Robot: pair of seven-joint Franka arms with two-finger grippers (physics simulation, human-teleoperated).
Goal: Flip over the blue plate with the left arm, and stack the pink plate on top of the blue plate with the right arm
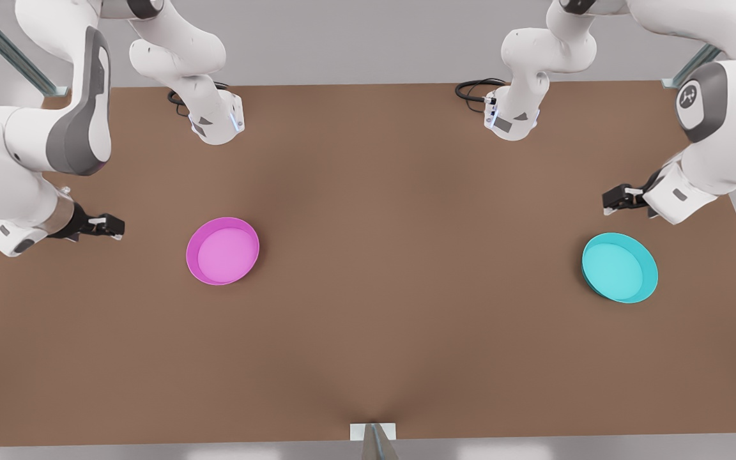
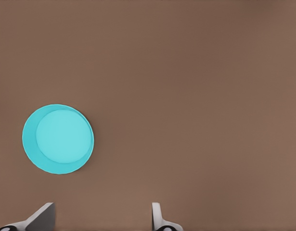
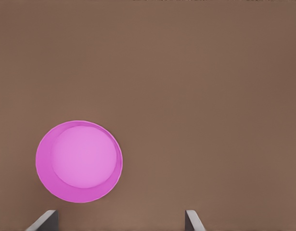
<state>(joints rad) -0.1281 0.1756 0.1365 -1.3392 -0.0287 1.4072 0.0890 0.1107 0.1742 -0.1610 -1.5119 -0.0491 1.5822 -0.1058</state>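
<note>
We log a brown surface carrying two plates, well apart. The pink plate sits rim-up toward the front view's left; the blue plate sits rim-up toward the front view's right. The left claw hangs near the blue plate, apart from it, fingers spread wide and holding nothing. The right claw hangs beside the pink plate, clear of it, fingers likewise parted and empty.
</note>
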